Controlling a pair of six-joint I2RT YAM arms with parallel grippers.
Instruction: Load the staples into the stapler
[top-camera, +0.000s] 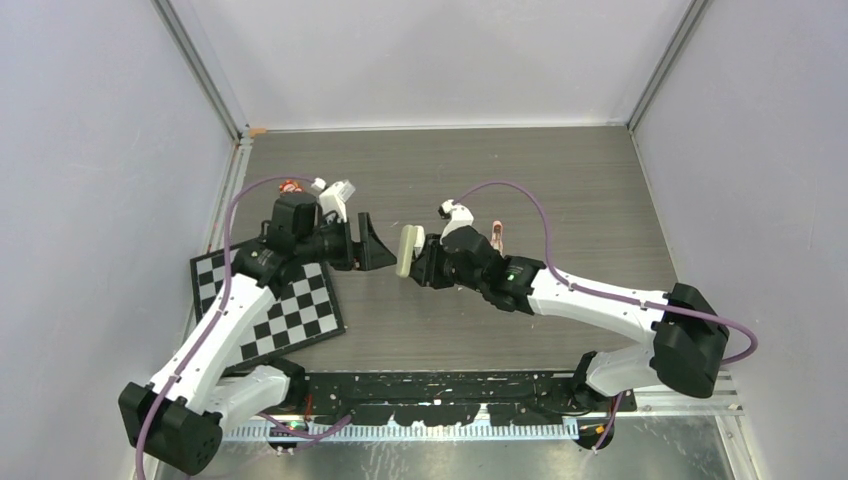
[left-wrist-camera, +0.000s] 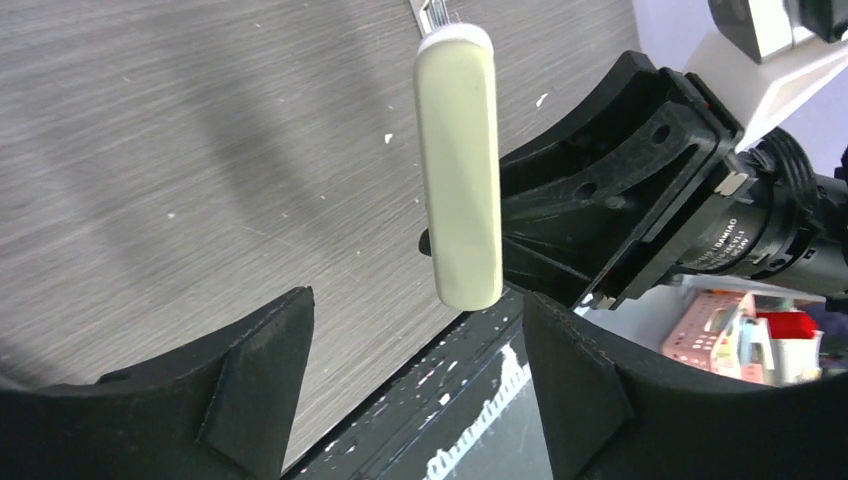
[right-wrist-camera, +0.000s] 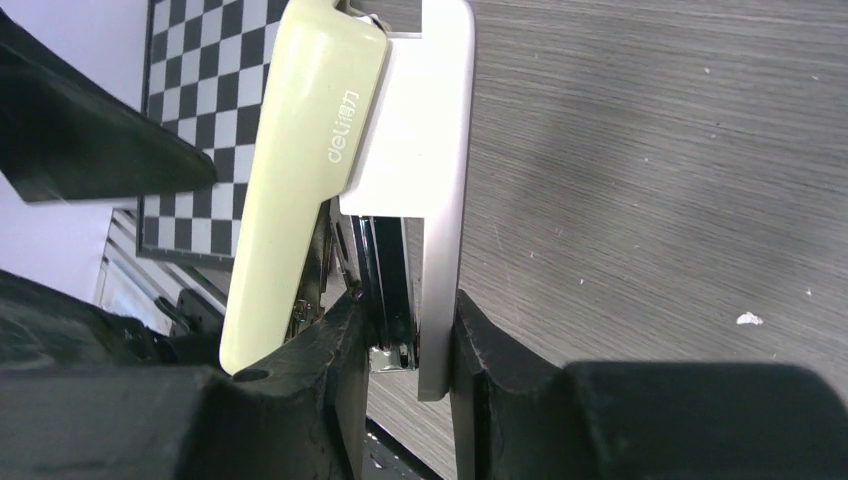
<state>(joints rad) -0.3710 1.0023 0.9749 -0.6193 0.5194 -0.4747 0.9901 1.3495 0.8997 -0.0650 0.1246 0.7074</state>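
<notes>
The stapler (top-camera: 408, 250) is pale beige-green and hangs in the air between the two arms. My right gripper (top-camera: 428, 264) is shut on it. In the right wrist view the fingers (right-wrist-camera: 340, 350) clamp the white base and dark magazine, and the green top cover (right-wrist-camera: 300, 190) stands swung away from the base. My left gripper (top-camera: 378, 246) is open and empty, just left of the stapler. In the left wrist view the stapler (left-wrist-camera: 458, 170) stands upright just beyond the open gripper (left-wrist-camera: 415, 345). The staples are not in view.
A checkerboard (top-camera: 268, 300) lies under the left arm and also shows in the right wrist view (right-wrist-camera: 190, 120). A small pink stapler-like object (top-camera: 497, 236) lies behind the right wrist. A red item (top-camera: 290, 185) sits at the far left.
</notes>
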